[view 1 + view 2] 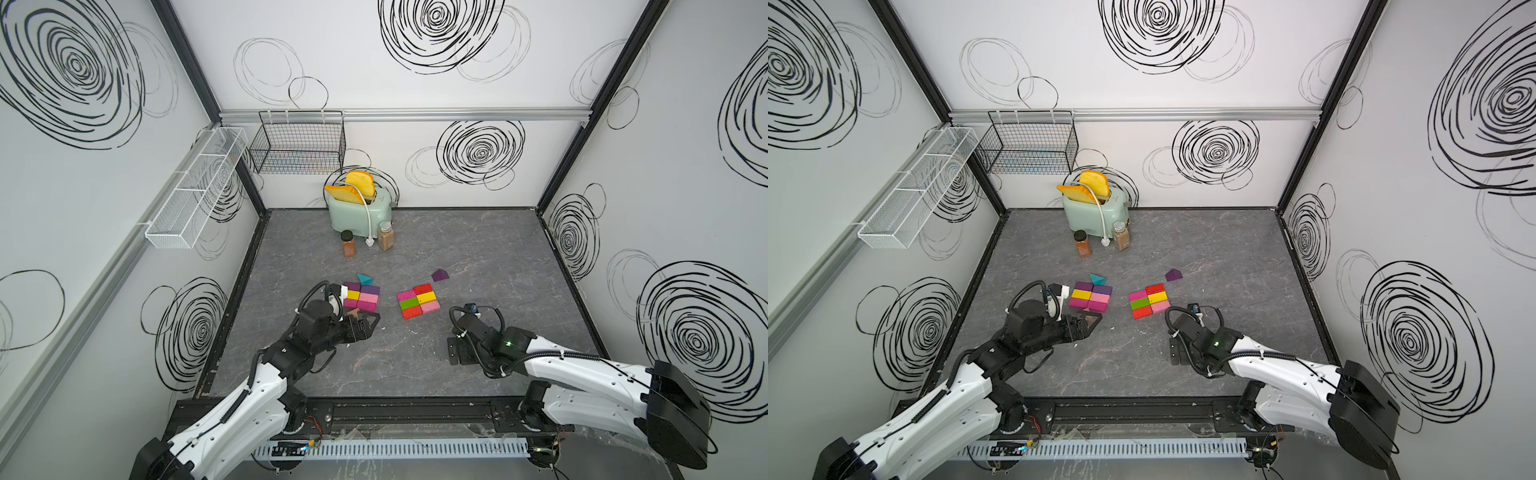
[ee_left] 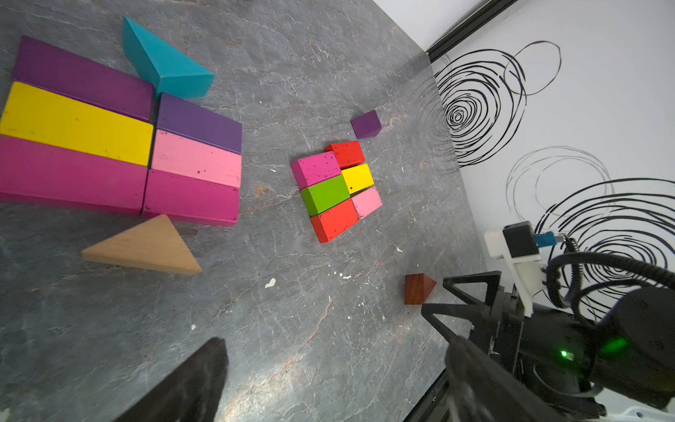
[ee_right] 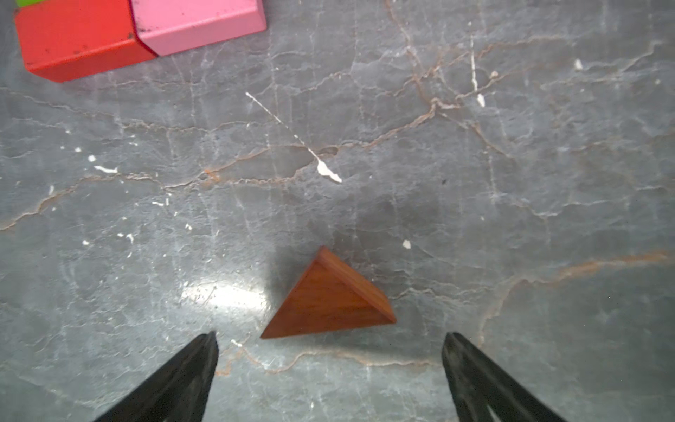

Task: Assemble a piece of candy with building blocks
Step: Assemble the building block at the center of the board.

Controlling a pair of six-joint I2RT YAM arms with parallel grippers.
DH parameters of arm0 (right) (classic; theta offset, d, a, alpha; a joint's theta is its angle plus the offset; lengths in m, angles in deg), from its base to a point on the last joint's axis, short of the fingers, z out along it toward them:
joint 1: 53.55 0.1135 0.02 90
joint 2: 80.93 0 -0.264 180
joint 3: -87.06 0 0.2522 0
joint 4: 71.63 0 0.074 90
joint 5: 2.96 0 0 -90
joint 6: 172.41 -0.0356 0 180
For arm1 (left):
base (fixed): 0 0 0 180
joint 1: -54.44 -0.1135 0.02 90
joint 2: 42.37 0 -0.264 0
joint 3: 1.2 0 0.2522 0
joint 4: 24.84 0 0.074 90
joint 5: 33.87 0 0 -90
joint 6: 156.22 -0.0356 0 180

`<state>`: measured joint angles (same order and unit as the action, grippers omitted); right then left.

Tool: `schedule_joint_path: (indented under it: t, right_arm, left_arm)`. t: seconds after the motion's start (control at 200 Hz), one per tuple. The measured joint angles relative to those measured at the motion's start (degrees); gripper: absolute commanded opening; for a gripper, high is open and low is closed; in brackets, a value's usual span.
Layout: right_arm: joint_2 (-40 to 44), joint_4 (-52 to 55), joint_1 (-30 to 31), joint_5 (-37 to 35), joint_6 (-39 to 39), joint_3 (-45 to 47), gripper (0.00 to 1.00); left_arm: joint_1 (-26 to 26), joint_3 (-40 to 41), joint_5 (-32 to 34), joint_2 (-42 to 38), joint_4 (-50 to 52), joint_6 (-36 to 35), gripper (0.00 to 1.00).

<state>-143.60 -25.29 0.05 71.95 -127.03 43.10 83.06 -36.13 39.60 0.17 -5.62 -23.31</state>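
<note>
Building blocks form two rectangles on the desk; the brown triangle, likely a wrapper end, lies at five o'clock of the right one, just ahead of the right jaws, spread wide and empty to take it; left jaws equally wide, empty

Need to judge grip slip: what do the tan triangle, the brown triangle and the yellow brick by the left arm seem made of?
Tan triangle: likely bare wood, pale, faint grain, matte. Brown triangle: wood, reddish stain, grain lines visible, slight sheen. Yellow brick: probably painted wood; opaque smooth coat with small dark specks.
</note>
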Motion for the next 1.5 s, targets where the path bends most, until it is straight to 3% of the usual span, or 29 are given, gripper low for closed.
schedule_joint_path:
  t: [0.26,1.501]
  right_arm:
    - [-2.6,-2.6,-4.0,2.1,5.1,0.0,0.97]
    - [-6.5,-6.2,-1.9,4.1,8.0,0.0,0.73]
  left_arm:
    - [0.0,0.0,-0.2,0.7,-0.4,0.0,0.98]
    - [-1.3,0.0,-1.5,1.0,-0.9,0.2,0.98]
